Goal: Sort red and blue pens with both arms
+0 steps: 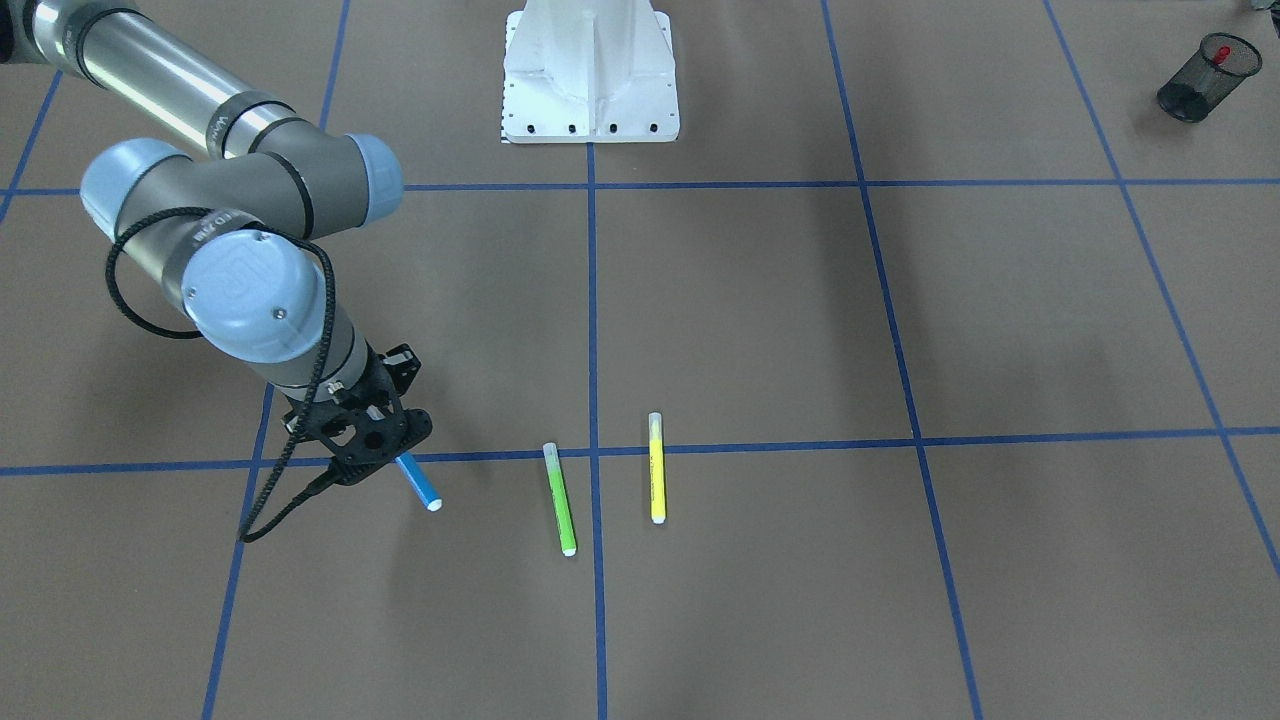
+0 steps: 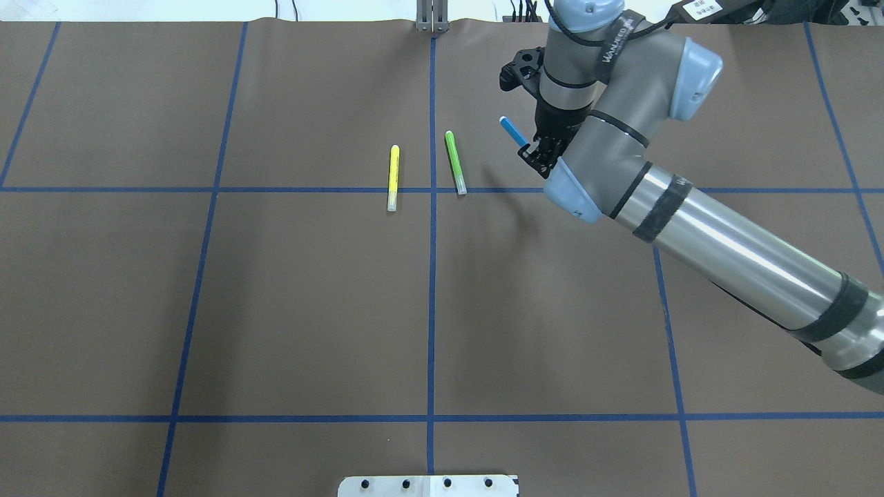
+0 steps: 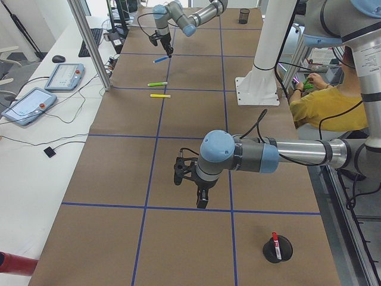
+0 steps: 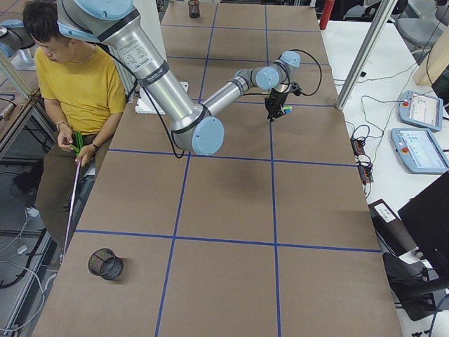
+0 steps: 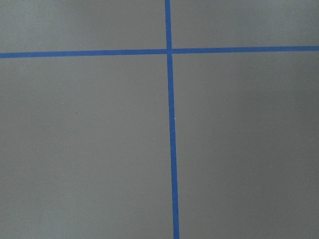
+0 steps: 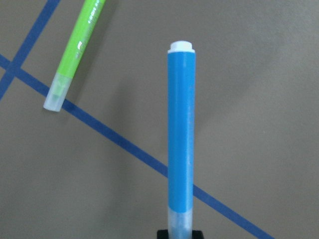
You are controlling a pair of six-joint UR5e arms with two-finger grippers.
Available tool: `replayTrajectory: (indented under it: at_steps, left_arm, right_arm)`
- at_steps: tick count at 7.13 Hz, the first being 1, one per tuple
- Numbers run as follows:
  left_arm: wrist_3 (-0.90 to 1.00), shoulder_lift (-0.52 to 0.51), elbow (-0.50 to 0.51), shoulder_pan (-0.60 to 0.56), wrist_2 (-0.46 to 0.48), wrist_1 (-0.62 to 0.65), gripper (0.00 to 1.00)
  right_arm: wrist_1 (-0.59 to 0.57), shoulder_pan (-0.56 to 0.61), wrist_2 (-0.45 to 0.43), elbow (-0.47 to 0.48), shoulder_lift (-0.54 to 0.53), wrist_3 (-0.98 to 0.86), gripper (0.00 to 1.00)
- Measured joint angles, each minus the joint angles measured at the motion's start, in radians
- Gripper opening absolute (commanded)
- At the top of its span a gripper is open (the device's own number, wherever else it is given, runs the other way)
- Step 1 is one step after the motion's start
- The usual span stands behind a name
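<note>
The red marker (image 1: pixel 1222 52) stands in a mesh cup (image 1: pixel 1188 92), while the right hand (image 1: pixel 393 458) grips the blue highlighter (image 1: pixel 420 485), yet to be delivered.

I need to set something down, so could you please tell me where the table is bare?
Bare: the stretch between the white base and the yellow pen. Crowded: beside the green pen, where the right gripper holds the blue pen.
</note>
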Motion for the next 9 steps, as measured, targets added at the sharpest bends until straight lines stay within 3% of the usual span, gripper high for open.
replayTrajectory:
  at_steps: [5, 7, 9]
  left_arm:
    - [-0.142, -0.008, 0.001, 0.011, 0.003, -0.015, 1.00]
    - [-0.147, -0.011, 0.002, 0.018, 0.004, -0.016, 1.00]
    - [-0.145, -0.011, 0.002, 0.021, 0.003, -0.017, 1.00]
  right_arm:
    - [-0.532, 0.167, -0.003, 0.513, -0.249, -0.308, 0.00]
    - [-0.794, 0.261, -0.051, 0.637, -0.312, -0.524, 0.00]
    - [-0.962, 0.368, -0.151, 0.678, -0.403, -0.784, 0.00]
